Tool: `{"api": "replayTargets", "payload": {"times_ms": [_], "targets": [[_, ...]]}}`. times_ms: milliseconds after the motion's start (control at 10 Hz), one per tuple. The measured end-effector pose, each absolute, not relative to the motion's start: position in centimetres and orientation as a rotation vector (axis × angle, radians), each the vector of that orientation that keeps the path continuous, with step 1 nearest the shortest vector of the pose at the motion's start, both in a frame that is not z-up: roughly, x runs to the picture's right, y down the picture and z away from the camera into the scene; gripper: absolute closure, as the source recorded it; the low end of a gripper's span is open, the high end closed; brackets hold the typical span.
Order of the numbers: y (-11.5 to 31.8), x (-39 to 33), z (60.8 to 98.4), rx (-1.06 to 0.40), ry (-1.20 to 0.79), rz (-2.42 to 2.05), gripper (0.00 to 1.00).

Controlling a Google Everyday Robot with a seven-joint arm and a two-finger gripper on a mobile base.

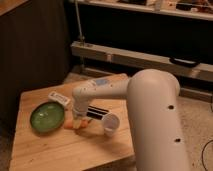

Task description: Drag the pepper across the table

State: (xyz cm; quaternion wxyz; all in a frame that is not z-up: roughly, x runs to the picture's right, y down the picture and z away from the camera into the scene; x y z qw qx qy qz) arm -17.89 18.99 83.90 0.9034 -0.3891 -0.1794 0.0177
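The pepper [74,125] is a small orange-red piece lying on the light wooden table [55,150], just right of the green plate [47,117]. My gripper [77,120] points down onto the pepper, at the end of my white arm [107,92] that reaches in from the right. The pepper shows partly under the fingertips. My big white arm housing [157,125] fills the right foreground and hides the table's right part.
A white paper cup [111,123] stands upright right of the gripper. A black striped bar [97,112] lies behind it. A small white card [59,98] sits behind the plate. A dark cabinet and metal shelf rails stand beyond the table.
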Motion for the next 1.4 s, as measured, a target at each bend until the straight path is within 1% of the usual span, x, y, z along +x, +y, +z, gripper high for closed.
{"api": "replayTargets", "payload": {"times_ms": [600, 1100, 1400], "targets": [[20.6, -17.9, 82.5, -0.812, -0.407, 0.014, 0.86], [23.2, -18.2, 80.8, -0.841, -0.417, -0.022, 0.86], [24.2, -18.0, 79.0, -0.843, -0.424, -0.05, 0.86]]}}
